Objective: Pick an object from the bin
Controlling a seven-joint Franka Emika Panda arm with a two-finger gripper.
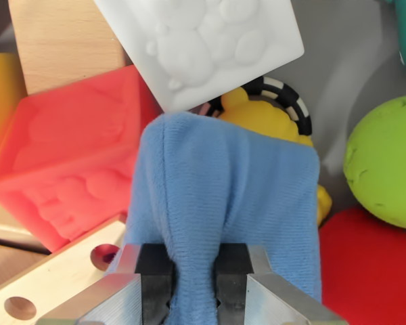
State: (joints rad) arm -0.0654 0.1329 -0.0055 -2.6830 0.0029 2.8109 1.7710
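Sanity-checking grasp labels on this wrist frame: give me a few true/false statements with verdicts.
1. The gripper is shut on the blue cloth. True.
2. The green ball sits at the wrist view's left. False: it is at the right.
3. The red embossed cube lies left of the cloth. True.
4. The white embossed block is below the cloth in the picture. False: it is above it.
5. The wooden piece at lower left has round holes. True.

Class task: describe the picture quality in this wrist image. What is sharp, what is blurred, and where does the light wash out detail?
Wrist view: blue cloth weave is sharp; gripper fingers slightly soft; white embossed block is washed out, relief faint; green ball evenly lit, no hard shadows.
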